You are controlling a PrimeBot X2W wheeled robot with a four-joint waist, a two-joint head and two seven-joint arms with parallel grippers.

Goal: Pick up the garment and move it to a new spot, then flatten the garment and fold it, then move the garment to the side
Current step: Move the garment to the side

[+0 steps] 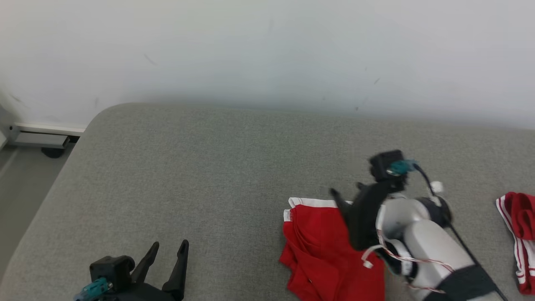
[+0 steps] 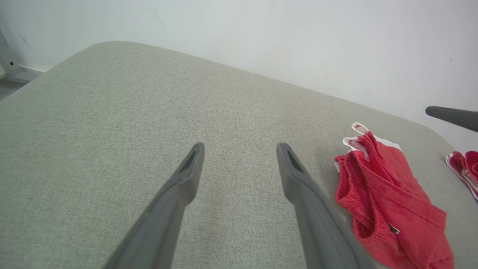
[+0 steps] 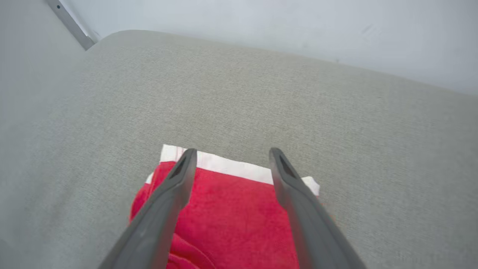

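The left gripper (image 1: 169, 244) hangs at the grey cushion's (image 1: 209, 167) near edge, left of middle, jaws wide and empty. The red garment (image 1: 317, 246) lies rumpled at that same edge, right of middle. Its long axis runs near to far, white band farthest. The right gripper (image 3: 232, 153) is much the nearer, poised over that band, jaws apart, holding nothing.

grey fabric cushion (image 1: 200, 179) with rounded far-left corner, set against scuffed white wall (image 1: 267, 50); pale skirting (image 1: 46, 128) and grey floor (image 1: 21, 196) at left; soft light.
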